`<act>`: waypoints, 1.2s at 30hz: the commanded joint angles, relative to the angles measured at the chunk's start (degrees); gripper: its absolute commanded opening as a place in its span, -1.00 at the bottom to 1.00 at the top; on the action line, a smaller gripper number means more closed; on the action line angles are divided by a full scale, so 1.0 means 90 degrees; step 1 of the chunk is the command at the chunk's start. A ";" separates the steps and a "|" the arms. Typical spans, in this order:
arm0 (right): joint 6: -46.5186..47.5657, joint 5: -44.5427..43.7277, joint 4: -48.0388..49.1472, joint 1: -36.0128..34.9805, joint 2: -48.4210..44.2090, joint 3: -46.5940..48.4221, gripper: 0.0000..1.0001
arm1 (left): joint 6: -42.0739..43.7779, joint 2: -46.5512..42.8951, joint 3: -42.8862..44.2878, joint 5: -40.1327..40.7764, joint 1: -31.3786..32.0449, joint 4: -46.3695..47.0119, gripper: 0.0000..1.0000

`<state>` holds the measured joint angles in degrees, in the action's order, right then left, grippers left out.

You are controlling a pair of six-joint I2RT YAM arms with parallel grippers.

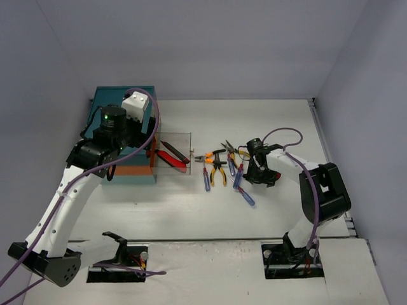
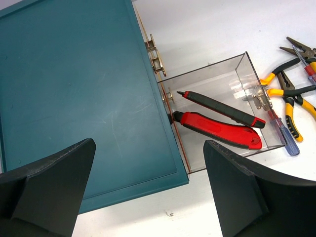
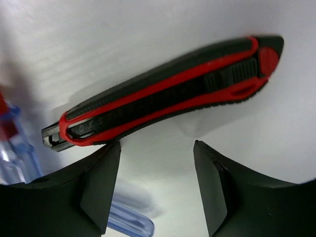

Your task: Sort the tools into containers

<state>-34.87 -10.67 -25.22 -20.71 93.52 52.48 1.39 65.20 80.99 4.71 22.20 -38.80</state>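
The teal chest (image 1: 121, 136) stands at the left, its top filling about the left half of the left wrist view (image 2: 74, 89). One clear drawer (image 2: 217, 94) is pulled out and holds two red-and-black cutters (image 2: 217, 129). My left gripper (image 2: 148, 197) hovers open and empty above the chest's near edge. Orange-handled pliers (image 1: 217, 168) and blue-handled screwdrivers (image 1: 205, 179) lie in a cluster mid-table. My right gripper (image 3: 157, 153) is open, low over the table, just short of a third red-and-black cutter (image 3: 163, 94) lying flat. A blue screwdriver handle (image 3: 128, 222) lies beside its left finger.
Brass knobs (image 2: 155, 54) of shut drawers show on the chest's front. More pliers (image 2: 291, 94) and a screwdriver (image 2: 281, 131) lie right of the open drawer. White walls close the table at back and sides.
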 commanded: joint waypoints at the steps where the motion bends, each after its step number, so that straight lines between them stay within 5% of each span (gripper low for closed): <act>1: -0.0196 -0.0464 0.0107 0.0014 0.0281 0.0662 0.15 | 0.0100 -0.0084 0.0161 0.0122 0.0053 0.0238 0.79; 11: 0.0600 -0.0648 0.0135 0.0212 0.0784 0.2045 0.11 | 0.0109 -0.0028 0.0160 0.0209 0.0053 0.0267 0.79; 19: 0.3838 0.0703 -0.0021 0.0838 0.0389 0.2151 0.19 | 0.0141 -0.0096 0.0101 0.0210 0.0053 0.0250 0.78; 26: 0.5361 0.1168 -0.0215 0.0886 -0.0108 0.1767 0.31 | 0.0307 -0.0169 0.0127 0.0131 0.0066 0.0292 0.79; 36: 0.5834 0.2046 -0.0205 0.0893 0.0794 0.1991 0.46 | 0.0379 -0.0611 -0.0255 0.0204 0.0178 0.0420 0.79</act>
<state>13.68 4.04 -26.00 -12.47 97.81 68.76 3.57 62.34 78.98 5.96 23.15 -38.25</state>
